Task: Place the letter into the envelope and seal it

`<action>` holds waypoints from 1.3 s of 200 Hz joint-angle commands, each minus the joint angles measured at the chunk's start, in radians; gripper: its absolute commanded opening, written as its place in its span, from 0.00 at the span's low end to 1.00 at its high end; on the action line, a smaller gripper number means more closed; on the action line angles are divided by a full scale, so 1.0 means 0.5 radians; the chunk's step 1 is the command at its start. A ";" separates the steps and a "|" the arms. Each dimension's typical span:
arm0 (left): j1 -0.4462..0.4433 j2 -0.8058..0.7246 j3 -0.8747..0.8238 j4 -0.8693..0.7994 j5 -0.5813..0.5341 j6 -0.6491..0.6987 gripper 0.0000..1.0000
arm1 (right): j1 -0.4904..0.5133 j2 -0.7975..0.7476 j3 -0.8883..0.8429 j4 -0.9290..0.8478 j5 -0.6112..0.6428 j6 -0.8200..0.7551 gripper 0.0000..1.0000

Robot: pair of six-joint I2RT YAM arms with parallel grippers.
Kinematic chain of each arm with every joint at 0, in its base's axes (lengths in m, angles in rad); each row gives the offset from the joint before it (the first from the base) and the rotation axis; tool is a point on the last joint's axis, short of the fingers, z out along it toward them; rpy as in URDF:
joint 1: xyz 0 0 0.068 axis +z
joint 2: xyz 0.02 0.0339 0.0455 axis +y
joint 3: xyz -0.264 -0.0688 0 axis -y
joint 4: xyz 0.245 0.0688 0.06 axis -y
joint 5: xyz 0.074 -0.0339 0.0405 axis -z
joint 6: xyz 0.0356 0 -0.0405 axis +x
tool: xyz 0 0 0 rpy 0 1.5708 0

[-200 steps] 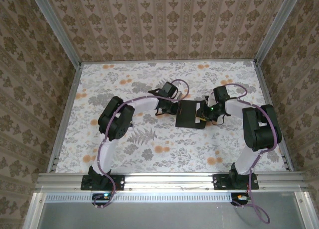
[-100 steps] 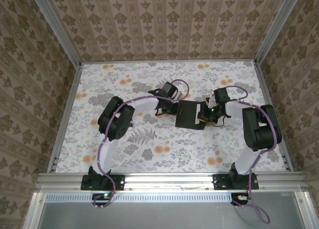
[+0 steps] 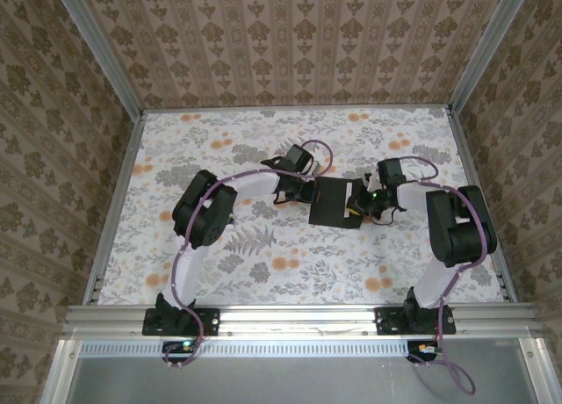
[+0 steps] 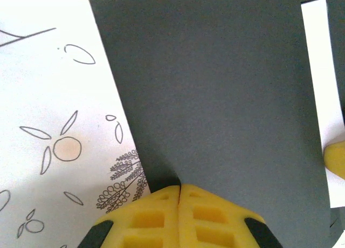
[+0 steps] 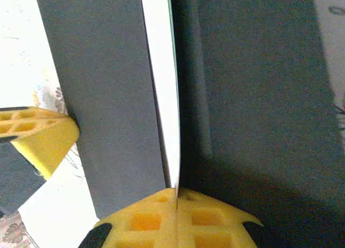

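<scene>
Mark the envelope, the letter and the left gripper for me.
envelope (image 4: 215, 97), left wrist view, middle of its black face.
letter (image 5: 160, 70), right wrist view, white strip between the black panels.
left gripper (image 4: 179, 187), left wrist view, seam between its closed yellow fingertips.

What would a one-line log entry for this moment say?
left fingers: shut on envelope edge | right fingers: shut on letter | letter: white strip showing between envelope layers | seal: not done

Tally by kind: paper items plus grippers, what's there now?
envelope: 1
letter: 1
grippers: 2 (left gripper, right gripper)
Total: 4
</scene>
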 commanded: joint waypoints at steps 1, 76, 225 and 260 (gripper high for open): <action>-0.044 0.029 -0.095 -0.246 -0.028 -0.034 0.00 | -0.004 -0.026 -0.014 0.080 -0.056 0.063 0.00; -0.047 0.029 -0.092 -0.248 -0.025 -0.043 0.00 | -0.004 -0.008 0.001 0.009 -0.061 -0.012 0.05; -0.048 0.050 -0.076 -0.273 -0.025 -0.030 0.00 | -0.078 0.056 0.128 -0.020 -0.012 -0.054 0.13; -0.047 0.056 -0.074 -0.274 -0.020 -0.036 0.00 | -0.077 0.079 0.129 -0.016 -0.012 -0.056 0.04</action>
